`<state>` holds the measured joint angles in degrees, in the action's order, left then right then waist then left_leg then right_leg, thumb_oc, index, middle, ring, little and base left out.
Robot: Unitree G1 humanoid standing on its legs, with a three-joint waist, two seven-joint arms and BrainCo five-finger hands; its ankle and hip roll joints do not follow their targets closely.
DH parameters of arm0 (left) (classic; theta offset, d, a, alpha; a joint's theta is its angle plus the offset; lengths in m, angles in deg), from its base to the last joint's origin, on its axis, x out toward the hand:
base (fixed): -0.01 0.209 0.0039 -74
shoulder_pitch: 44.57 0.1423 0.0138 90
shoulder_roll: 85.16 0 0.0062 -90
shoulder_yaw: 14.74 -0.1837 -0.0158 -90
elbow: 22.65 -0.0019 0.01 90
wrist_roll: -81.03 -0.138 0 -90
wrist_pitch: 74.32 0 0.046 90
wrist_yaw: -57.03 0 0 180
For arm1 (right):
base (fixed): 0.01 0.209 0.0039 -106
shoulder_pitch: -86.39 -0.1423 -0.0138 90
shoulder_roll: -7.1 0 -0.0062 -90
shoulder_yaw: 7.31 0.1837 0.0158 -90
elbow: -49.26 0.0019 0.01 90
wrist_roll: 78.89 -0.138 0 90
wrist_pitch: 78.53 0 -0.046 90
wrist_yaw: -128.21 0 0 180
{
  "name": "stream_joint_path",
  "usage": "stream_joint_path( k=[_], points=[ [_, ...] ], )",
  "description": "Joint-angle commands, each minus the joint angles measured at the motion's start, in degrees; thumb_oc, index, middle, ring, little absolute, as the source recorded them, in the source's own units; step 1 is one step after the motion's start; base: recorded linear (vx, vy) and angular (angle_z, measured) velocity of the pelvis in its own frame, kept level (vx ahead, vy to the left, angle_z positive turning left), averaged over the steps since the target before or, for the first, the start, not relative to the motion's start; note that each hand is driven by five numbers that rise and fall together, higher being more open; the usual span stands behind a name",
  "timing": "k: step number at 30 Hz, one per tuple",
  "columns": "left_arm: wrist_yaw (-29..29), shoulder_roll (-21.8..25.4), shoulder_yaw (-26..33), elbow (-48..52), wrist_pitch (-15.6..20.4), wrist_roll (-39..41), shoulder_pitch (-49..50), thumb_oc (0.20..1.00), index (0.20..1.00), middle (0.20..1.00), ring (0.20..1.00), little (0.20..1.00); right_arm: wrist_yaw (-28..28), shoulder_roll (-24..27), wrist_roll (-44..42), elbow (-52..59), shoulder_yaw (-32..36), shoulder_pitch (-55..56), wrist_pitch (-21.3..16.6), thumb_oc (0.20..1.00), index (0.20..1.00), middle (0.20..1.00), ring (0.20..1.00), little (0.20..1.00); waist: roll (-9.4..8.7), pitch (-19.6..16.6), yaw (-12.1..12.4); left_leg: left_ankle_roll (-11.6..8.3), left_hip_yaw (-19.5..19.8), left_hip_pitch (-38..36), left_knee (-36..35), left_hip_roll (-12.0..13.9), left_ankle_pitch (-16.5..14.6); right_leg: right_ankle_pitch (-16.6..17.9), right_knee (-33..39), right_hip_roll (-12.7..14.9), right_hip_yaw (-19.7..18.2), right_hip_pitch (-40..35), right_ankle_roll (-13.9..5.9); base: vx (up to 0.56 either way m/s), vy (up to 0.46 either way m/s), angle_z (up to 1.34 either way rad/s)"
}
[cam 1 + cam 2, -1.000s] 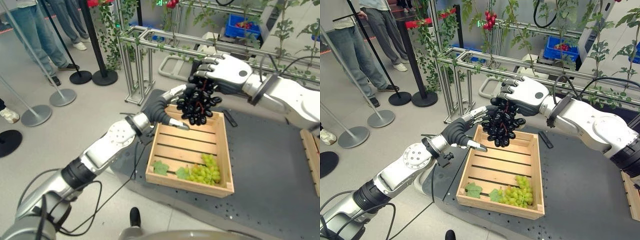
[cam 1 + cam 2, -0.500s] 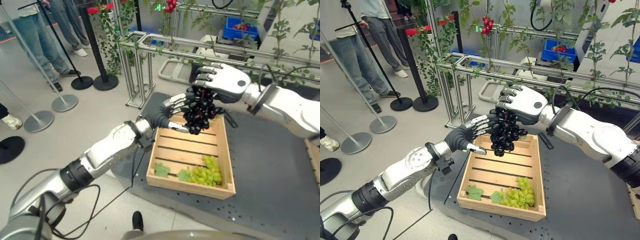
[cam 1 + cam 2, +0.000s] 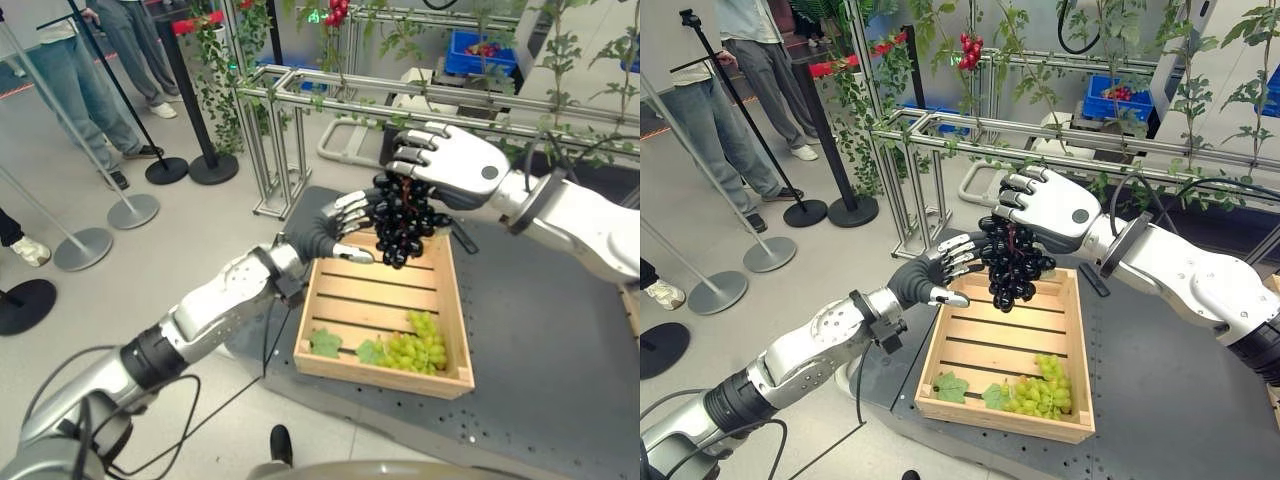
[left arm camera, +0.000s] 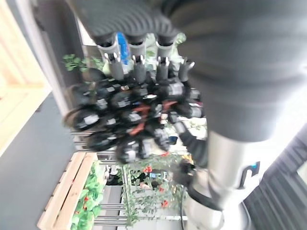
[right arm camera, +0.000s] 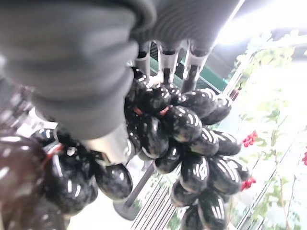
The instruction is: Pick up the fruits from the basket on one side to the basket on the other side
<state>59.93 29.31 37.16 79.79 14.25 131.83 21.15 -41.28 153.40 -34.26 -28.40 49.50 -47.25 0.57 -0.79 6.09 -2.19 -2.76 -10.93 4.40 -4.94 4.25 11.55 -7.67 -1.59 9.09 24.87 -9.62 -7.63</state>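
A bunch of black grapes (image 3: 402,222) hangs above the far edge of a wooden crate (image 3: 380,370). My right hand (image 3: 455,168) is shut on the top of the bunch, fingers curled over it (image 5: 165,57). From the left my left hand (image 3: 325,235) reaches in, open, with straight fingers (image 4: 139,72) against the side of the black grapes (image 4: 129,115). The right wrist view shows the berries (image 5: 182,124) dangling past the fingers. A bunch of green grapes (image 3: 412,348) with two leaves lies in the crate's near right corner.
The crate sits on a dark grey mat (image 3: 540,330). Another wooden crate's edge (image 3: 632,310) shows at the far right. Behind stands a metal frame with vines (image 3: 300,90). Stanchion posts (image 3: 135,205) and people's legs (image 3: 90,80) are at the left.
My left hand has turned at the side of the black bunch. The right hand holds the bunch at the same height over the crate.
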Motion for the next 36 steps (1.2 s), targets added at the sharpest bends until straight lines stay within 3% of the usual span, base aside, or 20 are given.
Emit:
stream_joint_path(
  k=[1,12,18,23,27,36],
  points=[
    [0.37,1.38,3.51,-0.42,1.05,1.28,-0.46,1.000,1.000,1.000,1.000,1.000,3.59,2.65,2.07,3.93,5.08,-4.07,3.82,0.200,0.200,0.200,0.200,0.200,-2.57,0.06,1.39,-2.48,-0.50,-6.98,3.26,2.37,-10.68,7.58,3.57,1.73,1.92,3.97,-2.24,0.01,-0.047,0.02],
    [0.74,5.62,6.41,-0.39,1.21,-0.18,2.07,1.000,1.000,1.000,1.000,1.000,2.33,5.12,1.98,2.83,2.21,-6.22,3.67,0.200,0.200,0.200,0.200,0.200,-3.07,-0.12,2.42,-2.69,0.05,-6.86,4.03,2.57,-11.12,7.27,3.58,1.51,3.02,3.07,-2.06,0.01,-0.003,0.02],
    [1.02,7.52,4.99,0.44,1.25,-0.43,0.44,1.000,1.000,1.000,1.000,1.000,1.80,5.66,1.70,3.11,-1.20,-9.57,3.13,0.200,0.200,0.200,0.200,0.200,-3.26,-0.03,2.43,-2.77,0.05,-6.76,4.13,2.63,-11.10,7.10,3.51,1.37,2.82,3.11,-2.00,0.00,0.000,0.00],
    [1.98,7.85,-1.71,1.65,0.75,3.30,-5.61,1.000,1.000,1.000,1.000,1.000,1.40,5.40,0.37,5.46,-9.36,-18.13,1.74,0.200,0.200,0.200,0.200,0.200,-3.49,0.05,2.19,-2.79,0.15,-6.52,4.42,2.78,-11.13,6.96,3.34,1.24,2.74,3.38,-1.96,0.00,0.000,0.00],
    [4.23,7.27,-10.42,2.63,-0.25,7.53,-13.10,1.000,1.000,1.000,1.000,1.000,1.85,3.76,-1.36,6.67,-18.11,-27.35,0.38,0.200,0.200,0.200,0.200,0.200,-3.27,0.16,1.65,-2.76,0.01,-6.52,4.38,2.71,-11.13,6.99,3.28,1.24,2.30,3.56,-2.03,0.00,0.000,0.00],
    [6.18,7.15,-16.49,3.96,-1.09,11.65,-18.67,1.000,1.000,1.000,1.000,1.000,1.92,1.90,-3.30,9.28,-24.76,-33.19,-1.24,0.200,0.200,0.200,0.200,0.200,-2.61,0.19,0.80,-2.84,-0.31,-6.63,3.86,2.79,-10.82,6.98,3.44,1.08,1.78,3.90,-2.02,0.00,0.000,0.00]
  ],
)
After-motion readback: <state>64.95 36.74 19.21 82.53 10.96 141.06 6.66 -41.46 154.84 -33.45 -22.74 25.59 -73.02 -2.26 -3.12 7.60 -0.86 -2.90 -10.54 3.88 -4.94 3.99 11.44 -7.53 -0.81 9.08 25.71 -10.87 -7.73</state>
